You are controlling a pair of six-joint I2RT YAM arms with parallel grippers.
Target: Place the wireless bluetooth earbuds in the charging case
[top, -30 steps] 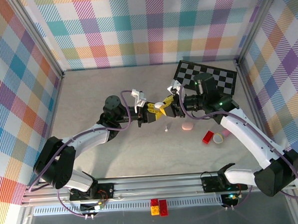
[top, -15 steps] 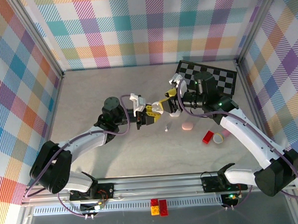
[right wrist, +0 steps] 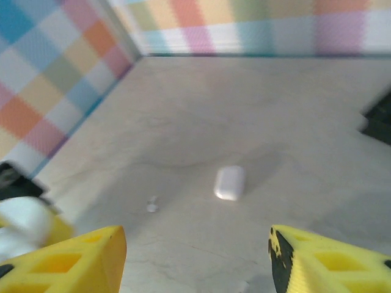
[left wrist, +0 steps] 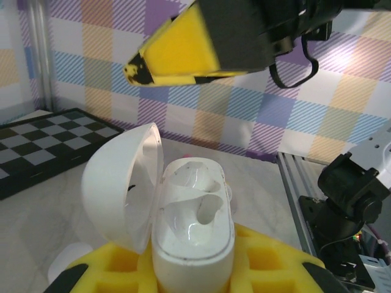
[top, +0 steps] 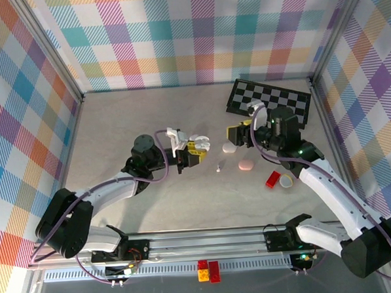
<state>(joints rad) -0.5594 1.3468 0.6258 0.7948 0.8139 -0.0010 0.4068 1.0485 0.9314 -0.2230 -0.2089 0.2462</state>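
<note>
My left gripper (top: 191, 150) (left wrist: 192, 259) is shut on a white charging case (top: 199, 142) (left wrist: 192, 220) between its yellow pads. The case's lid (left wrist: 119, 183) is swung open and both wells are empty. One tiny white earbud (top: 218, 167) (right wrist: 151, 207) lies on the table, a little nearer than both grippers. My right gripper (top: 234, 136) (right wrist: 198, 262) hangs open to the right of the held case with nothing between its fingers (right wrist: 79, 256). One of its yellow fingers (left wrist: 195, 43) crosses the top of the left wrist view.
A closed white case (top: 229, 147) (right wrist: 230, 182) lies on the table just ahead of the right gripper. A pink case (top: 246, 165), a red block (top: 272, 179) and a small round ring (top: 287, 180) lie to the right. A checkerboard mat (top: 272, 102) sits at the back right.
The right gripper has pulled back to the right, away from the case in the left gripper. The left gripper has drifted slightly nearer. A closed white case now shows between them.
</note>
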